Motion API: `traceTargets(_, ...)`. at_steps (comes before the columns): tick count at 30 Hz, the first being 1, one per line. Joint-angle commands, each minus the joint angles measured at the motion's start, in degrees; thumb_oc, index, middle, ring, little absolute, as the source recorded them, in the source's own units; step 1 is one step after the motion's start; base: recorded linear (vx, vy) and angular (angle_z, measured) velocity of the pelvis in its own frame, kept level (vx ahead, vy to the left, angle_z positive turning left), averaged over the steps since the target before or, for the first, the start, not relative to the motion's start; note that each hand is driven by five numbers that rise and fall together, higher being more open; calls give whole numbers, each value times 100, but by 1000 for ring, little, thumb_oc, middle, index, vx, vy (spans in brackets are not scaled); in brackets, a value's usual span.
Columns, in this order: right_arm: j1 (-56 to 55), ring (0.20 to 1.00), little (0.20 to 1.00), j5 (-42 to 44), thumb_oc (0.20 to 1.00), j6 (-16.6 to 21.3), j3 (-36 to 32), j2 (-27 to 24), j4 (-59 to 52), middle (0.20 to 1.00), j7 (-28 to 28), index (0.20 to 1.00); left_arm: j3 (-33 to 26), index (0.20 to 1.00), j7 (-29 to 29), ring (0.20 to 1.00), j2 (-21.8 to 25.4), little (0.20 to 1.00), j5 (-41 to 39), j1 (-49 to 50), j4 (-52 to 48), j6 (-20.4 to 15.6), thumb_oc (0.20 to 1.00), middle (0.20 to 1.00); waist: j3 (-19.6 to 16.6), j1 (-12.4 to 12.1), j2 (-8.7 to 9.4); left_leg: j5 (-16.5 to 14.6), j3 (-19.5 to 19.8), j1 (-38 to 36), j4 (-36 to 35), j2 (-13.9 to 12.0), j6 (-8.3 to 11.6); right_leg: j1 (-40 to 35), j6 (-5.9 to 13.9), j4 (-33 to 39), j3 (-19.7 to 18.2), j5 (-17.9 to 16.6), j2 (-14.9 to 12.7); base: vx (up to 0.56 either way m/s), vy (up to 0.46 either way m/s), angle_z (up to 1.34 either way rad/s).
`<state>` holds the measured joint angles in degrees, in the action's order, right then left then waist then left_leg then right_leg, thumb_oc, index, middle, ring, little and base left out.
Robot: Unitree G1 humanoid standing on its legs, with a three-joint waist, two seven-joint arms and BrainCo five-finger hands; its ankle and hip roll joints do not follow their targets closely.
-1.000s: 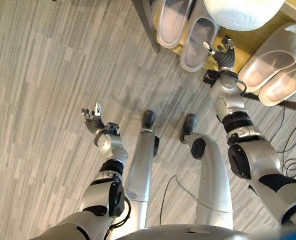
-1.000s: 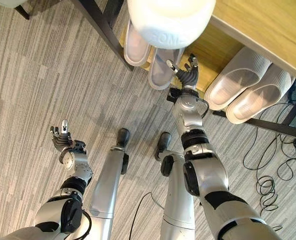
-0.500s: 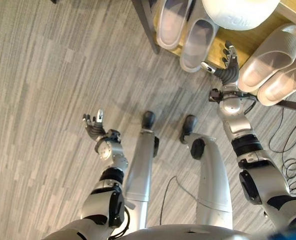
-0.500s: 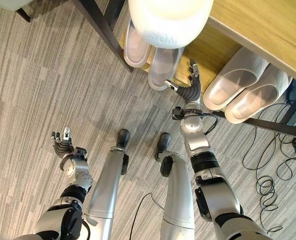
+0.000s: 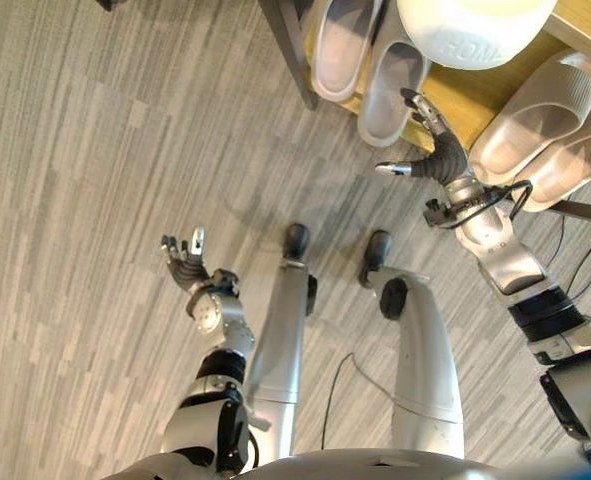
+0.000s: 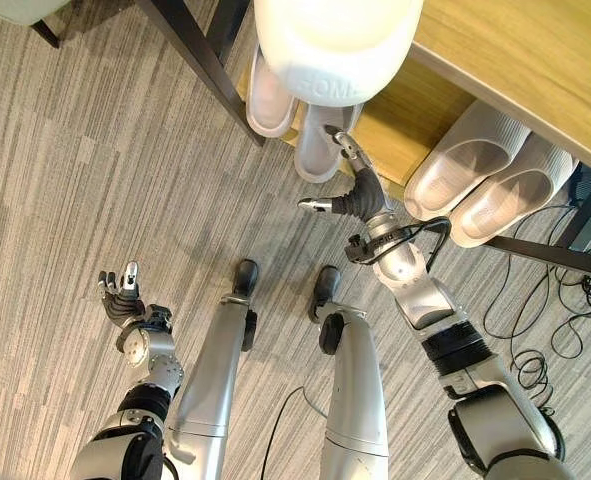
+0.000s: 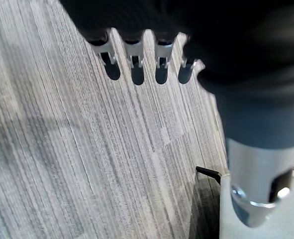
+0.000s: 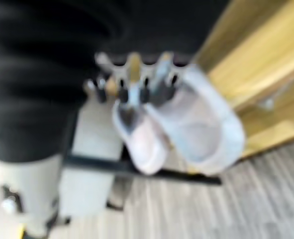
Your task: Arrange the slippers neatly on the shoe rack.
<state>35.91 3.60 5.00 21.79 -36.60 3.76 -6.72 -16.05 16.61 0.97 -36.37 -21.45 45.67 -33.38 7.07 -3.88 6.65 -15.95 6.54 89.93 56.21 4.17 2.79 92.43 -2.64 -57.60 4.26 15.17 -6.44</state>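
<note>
Right hand (image 6: 360, 200) spread open, holding nothing, hovers over the rack's (image 6: 400, 125) front edge, just beside the near grey slipper (image 6: 320, 140) of the left pair; 2nd grey slipper (image 6: 268, 95) sits deeper. Beige pair (image 6: 485, 185) lies toward the rack's right end. Left hand (image 6: 123, 290) loosely open, empty, over carpet (image 6: 95, 160). Probably best to press flat fingers on the near slipper's heel & slide it level w/ its mate. Vs. 1 s ago: right hand has swung from between the pairs toward the grey pair; left hand barely moved
</note>
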Motion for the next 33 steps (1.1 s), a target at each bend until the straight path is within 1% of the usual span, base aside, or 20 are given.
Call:
traceTargets(1,126,1000,1000,241,1000,-176,400,-316,-716,1000,455,1000,-165,1000,116,1000,297,1000,135,129,59,-209,1000,1000,-127,310,-48,634,-162,2,-699,102,-416,-566,30,-56,-100,348,346,0,0,0)
traceTargets(4,15,1000,1000,434,1000,-376,444,-515,-948,1000,730,1000,-138,1000,153,1000,280,1000,150,134,99,-218,1000,1000,-172,333,-55,608,-153,2,-691,107,-421,-549,25,-56,-114,366,366,10,9,-3)
traceTargets(5,11,1000,1000,438,1000,-383,442,-520,-956,1000,732,1000,-136,1000,154,1000,277,1000,150,135,98,-218,1000,1000,-173,332,-57,608,-153,2,-692,107,-421,-548,25,-56,-114,367,366,14,12,-4)
traceTargets(8,-85,1000,1000,538,1000,-731,526,-672,-1070,1000,1159,1000,-112,1000,198,1000,262,1000,179,155,94,-194,1000,1000,-224,349,-60,587,-136,2,-693,104,-420,-540,24,-30,-115,376,383,0,0,0)
traceTargets(14,-264,1000,1000,653,1000,-1017,606,-861,-1349,1000,1703,1000,-113,1000,233,1000,288,1000,198,193,121,-152,1000,1000,-259,363,-71,554,-150,2,-653,93,-424,-552,8,-45,-122,409,381,0,0,0)
traceTargets(15,-267,1000,1000,654,1000,-1022,605,-864,-1356,1000,1706,1000,-113,1000,231,1000,287,1000,197,194,121,-152,1000,1000,-260,363,-72,553,-151,2,-653,93,-424,-552,8,-45,-123,410,381,0,0,0)
traceTargets(16,-290,1000,1000,651,1000,-1140,672,-882,-1423,1000,1938,1000,-134,1000,236,1000,298,1000,206,194,147,-133,1000,1000,-272,369,-76,538,-159,2,-631,89,-427,-564,3,-46,-121,414,380,0,0,0)
traceTargets(17,-290,1000,1000,652,1000,-1146,672,-883,-1430,1000,1942,1000,-136,1000,235,1000,298,1000,206,193,148,-132,1000,1000,-271,370,-77,537,-159,2,-629,90,-427,-564,3,-46,-120,415,380,0,0,0)
traceTargets(18,-282,1000,1000,602,1000,-1237,734,-924,-1495,1000,2121,1000,-147,1000,250,1000,309,1000,212,205,160,-120,1000,1000,-267,373,-74,529,-166,2,-616,80,-429,-564,5,-55,-118,414,376,0,0,0)
traceTargets(22,-260,1000,1000,470,1000,-1298,780,-978,-1621,1000,2249,1000,-172,1000,258,1000,318,1000,235,179,206,-88,1000,1000,-283,377,-82,536,-168,2,-631,76,-430,-564,10,-39,-130,410,393,0,0,0)
traceTargets(23,-287,1000,1000,452,1000,-1330,813,-919,-1631,1000,2404,1000,-153,1000,304,1000,336,1000,299,135,287,-122,1000,1000,-311,380,-90,538,-164,2,-631,66,-427,-578,10,-19,-128,402,406,-12,34,-1)
traceTargets(27,-284,1000,1000,336,1000,-1444,891,-881,-1661,1000,2624,1000,-154,1000,349,1000,355,1000,329,106,408,-124,1000,1000,-324,382,-83,554,-157,2,-645,44,-423,-591,21,-2,-142,404,414,-4,8,-1)
traceTargets(29,-336,1000,1000,155,1000,-1537,898,-825,-1622,1000,2796,1000,-150,1000,353,1000,348,1000,339,42,524,-134,1000,1000,-320,402,-82,550,-168,2,-634,48,-435,-585,14,-11,-138,408,409,-7,15,0)
traceTargets(31,-350,1000,1000,64,1000,-1537,899,-796,-1577,1000,2837,1000,-131,1000,352,1000,334,1000,337,29,554,-153,1000,1000,-309,399,-79,547,-172,2,-634,53,-439,-582,12,-12,-138,407,407,0,0,0)
traceTargets(33,-363,1000,1000,-254,1000,-1595,907,-734,-1367,1000,2918,1000,-97,1000,392,1000,270,1000,327,-16,592,-201,1000,1000,-272,393,-71,553,-165,2,-638,63,-441,-546,15,-36,-146,397,407,0,0,0)
